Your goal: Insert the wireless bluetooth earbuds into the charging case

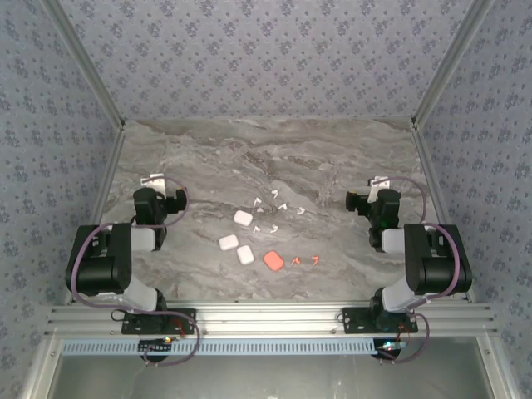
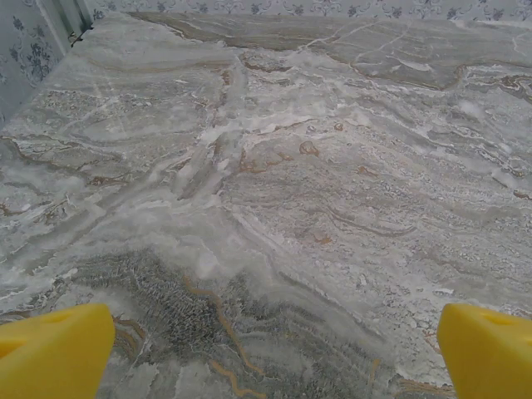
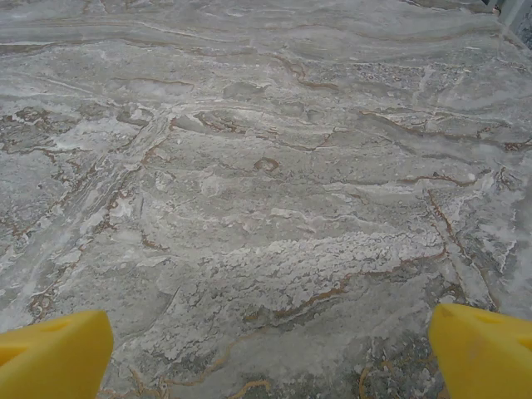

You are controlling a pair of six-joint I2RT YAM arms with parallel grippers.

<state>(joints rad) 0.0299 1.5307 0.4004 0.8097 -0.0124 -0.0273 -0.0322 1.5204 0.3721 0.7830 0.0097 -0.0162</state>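
- The marble table (image 1: 332, 150) is walled in by patterned walls (image 1: 266, 50) on its left, right and far edges. Its far half and both side strips are open marble.
- The left gripper (image 2: 270, 353) hovers over the table's left side. Its yellow fingertips (image 2: 50, 349) are spread wide, with marble between them.
- The right gripper (image 3: 268, 353) hovers over the right side, likewise spread wide and holding nothing.
- Three white charging cases (image 1: 243, 218) and one orange-red case (image 1: 273, 260) cluster at the near centre, well apart from both grippers.
- The white earbuds (image 1: 283, 206), tiny and stemmed, lie scattered loose on the marble just beyond the white cases.
- Two orange-red earbuds (image 1: 314, 260) lie just right of the orange-red case.
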